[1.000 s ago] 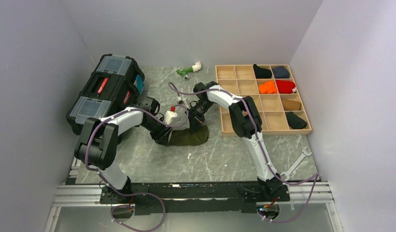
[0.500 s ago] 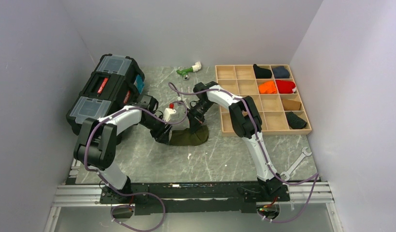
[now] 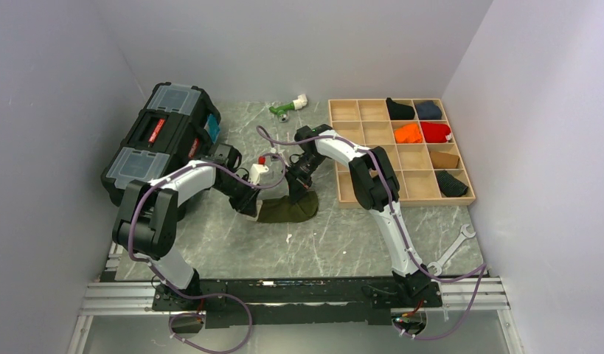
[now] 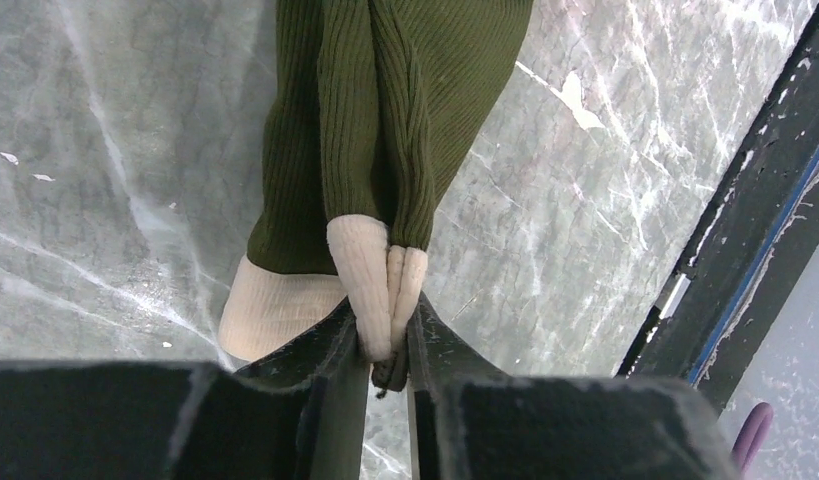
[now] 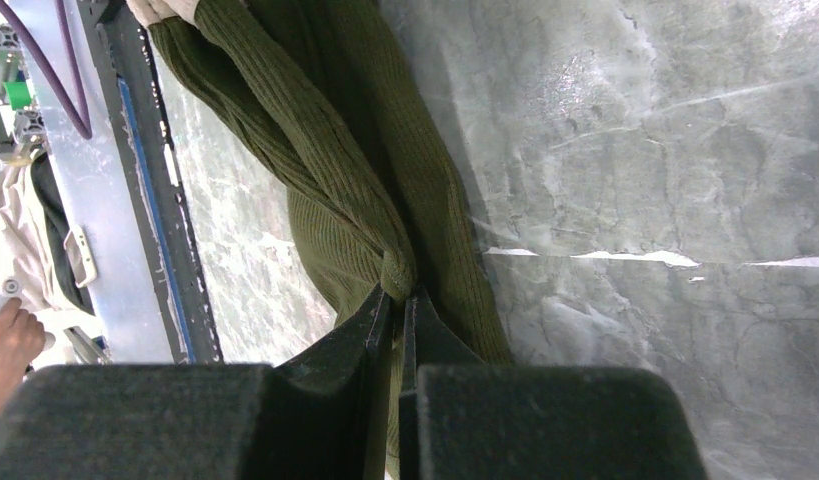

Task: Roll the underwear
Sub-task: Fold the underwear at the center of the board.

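The underwear (image 3: 290, 209) is a dark olive-green ribbed cloth with a cream waistband (image 4: 285, 310), lying folded on the marble table in the middle. At its left end my left gripper (image 3: 251, 208) is shut on a pinched fold of the cream waistband (image 4: 385, 285). The olive cloth (image 4: 385, 130) stretches away from the jaws in that wrist view. My right gripper (image 3: 297, 182) is shut on a bunched ridge of the olive cloth (image 5: 395, 265) at the garment's far right side. That ridge runs up and to the left across the right wrist view.
A black toolbox (image 3: 162, 140) stands at the back left, close to my left arm. A wooden compartment tray (image 3: 372, 133) with several rolled cloths stands at the right. A green and white fitting (image 3: 286, 108) lies at the back. A wrench (image 3: 452, 251) lies at the front right.
My left gripper has closed onto the cream waistband at the garment's left end. My right gripper has held its grip in place.
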`<state>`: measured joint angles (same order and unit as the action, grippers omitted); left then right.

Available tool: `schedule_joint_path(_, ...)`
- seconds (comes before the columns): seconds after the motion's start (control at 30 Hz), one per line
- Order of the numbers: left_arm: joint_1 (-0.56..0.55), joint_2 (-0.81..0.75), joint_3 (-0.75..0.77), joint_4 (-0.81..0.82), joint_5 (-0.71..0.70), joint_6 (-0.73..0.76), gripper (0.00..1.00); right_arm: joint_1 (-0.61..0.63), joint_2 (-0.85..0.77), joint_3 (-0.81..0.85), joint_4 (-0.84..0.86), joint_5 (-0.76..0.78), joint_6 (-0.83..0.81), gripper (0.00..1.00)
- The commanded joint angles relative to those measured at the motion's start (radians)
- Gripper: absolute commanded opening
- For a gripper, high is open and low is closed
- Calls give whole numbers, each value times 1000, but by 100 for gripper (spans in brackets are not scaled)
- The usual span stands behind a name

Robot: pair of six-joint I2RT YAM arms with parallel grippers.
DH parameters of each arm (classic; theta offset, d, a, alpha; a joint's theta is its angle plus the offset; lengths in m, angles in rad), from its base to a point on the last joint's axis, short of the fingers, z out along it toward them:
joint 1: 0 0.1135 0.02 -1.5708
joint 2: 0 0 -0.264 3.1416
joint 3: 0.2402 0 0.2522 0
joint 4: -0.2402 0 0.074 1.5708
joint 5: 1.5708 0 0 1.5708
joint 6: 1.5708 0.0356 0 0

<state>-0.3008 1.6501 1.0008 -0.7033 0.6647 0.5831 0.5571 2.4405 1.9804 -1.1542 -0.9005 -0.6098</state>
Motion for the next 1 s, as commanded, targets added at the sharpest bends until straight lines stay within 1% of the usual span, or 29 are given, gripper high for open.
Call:
schedule_joint_path(0.0,2,-12,-10,-19,6,11,19,5,-41,7,-16,-34,-19,0)
schedule_joint_path(0.37,2,40,-20,-85,-22,18,6,5,-57,39,-22,-26,-12,0)
schedule_joint_path(0.57,20,51,-29,-85,-77,-18,0,6,-70,13,-15,-19,-19,0)
schedule_joint_path(0.97,108,89,-17,-94,-37,-37,0,3,-61,-34,-28,6,-62,0)
